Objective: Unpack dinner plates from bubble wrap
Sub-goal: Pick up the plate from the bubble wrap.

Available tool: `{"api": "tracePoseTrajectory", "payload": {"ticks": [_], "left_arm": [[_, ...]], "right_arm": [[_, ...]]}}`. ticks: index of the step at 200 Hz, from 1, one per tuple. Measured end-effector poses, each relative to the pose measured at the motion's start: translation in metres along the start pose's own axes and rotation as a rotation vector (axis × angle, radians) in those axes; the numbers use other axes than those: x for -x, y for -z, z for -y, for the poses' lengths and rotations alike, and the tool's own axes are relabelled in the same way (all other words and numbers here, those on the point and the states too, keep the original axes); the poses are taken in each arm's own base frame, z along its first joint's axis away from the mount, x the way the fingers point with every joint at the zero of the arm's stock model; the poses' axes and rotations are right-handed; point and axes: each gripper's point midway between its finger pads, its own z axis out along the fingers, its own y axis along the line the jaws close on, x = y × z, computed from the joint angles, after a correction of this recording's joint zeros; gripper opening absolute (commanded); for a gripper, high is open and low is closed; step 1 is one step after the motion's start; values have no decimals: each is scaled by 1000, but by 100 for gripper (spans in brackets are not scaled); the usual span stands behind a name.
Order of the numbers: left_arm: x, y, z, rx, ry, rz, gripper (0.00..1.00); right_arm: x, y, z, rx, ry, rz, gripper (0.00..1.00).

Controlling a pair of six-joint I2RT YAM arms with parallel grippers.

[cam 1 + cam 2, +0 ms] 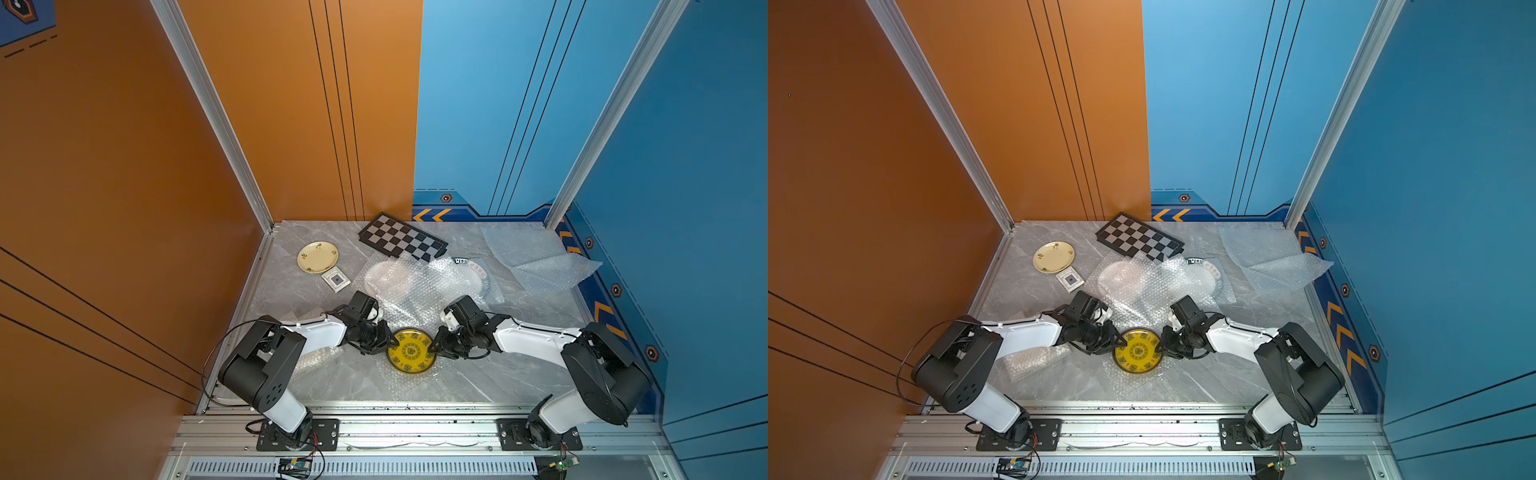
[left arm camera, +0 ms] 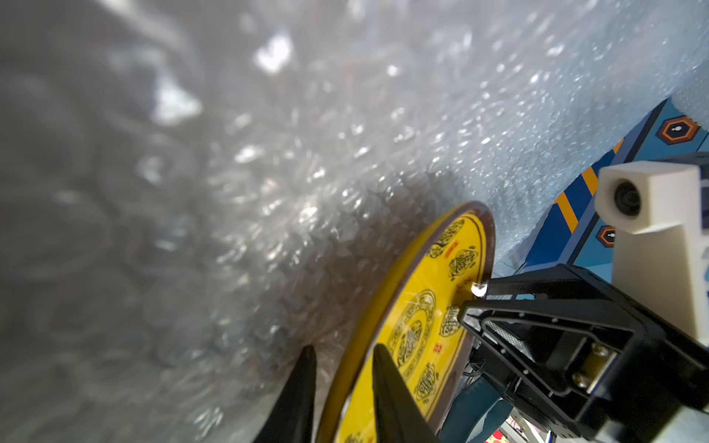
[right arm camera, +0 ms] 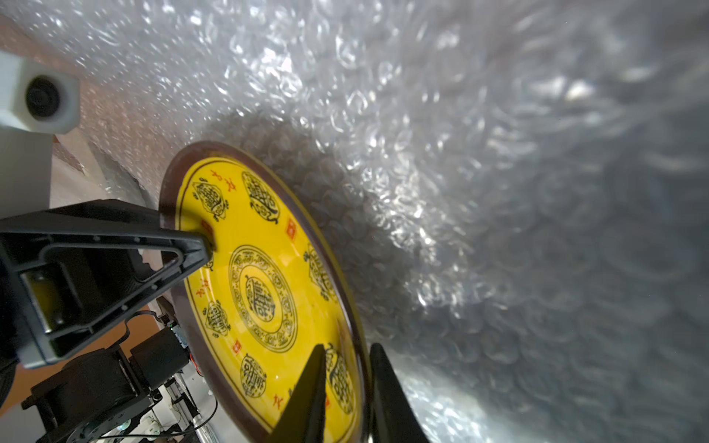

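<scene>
In both top views the yellow plate (image 1: 411, 352), dark-rimmed and patterned, sits at the near middle of the desk (image 1: 282, 293) over a flattened sheet of bubble wrap (image 1: 409, 386). The left hand (image 1: 394, 341) is clenched on one side of its rim and the right hand (image 1: 432, 348) on the opposite side. Whether the plate rests on the sheet or is clear of it cannot be told. Behind it lies a crumpled heap of wrap covering a whitish plate (image 1: 388, 276) and part of a lettered plate (image 1: 484, 274). More loose sheets lie at the far right corner. A pale floral plate (image 1: 317, 257) lies bare at the far left, with a white card (image 1: 336, 280) just beside it and a checkerboard (image 1: 403, 240) at the back.

In the left wrist view, the left hand (image 2: 343, 347) grasps the yellow plate (image 2: 422, 326), one finger over its face and one under its rim. The right hand (image 2: 472, 299) pinches the opposite rim, and bubble wrap (image 2: 268, 191) fills the background.

In the right wrist view, the right hand (image 3: 349, 345) is closed on the rim of the yellow plate (image 3: 264, 268), which passes between its fingers. The left hand (image 3: 184, 230) bites the opposite edge. Bubble wrap (image 3: 460, 191) lies beyond the plate.
</scene>
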Motion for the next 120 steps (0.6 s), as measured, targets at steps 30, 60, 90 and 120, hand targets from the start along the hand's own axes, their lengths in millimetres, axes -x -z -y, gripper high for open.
{"api": "tracePoseTrajectory", "payload": {"ticks": [30,60,90,120], "left_arm": [[1,1,2,-8,3,2,15],[6,9,13,-45,-8,29,5],[6,14,15,-48,-9,35,0],[6,23,14,-44,-6,44,0]], "right_arm": [[1,3,-2,3,-3,10,23],[-3,2,4,-18,-17,2,26],[-4,5,-2,-5,-8,11,34],[0,11,-11,26,10,37,39]]}}
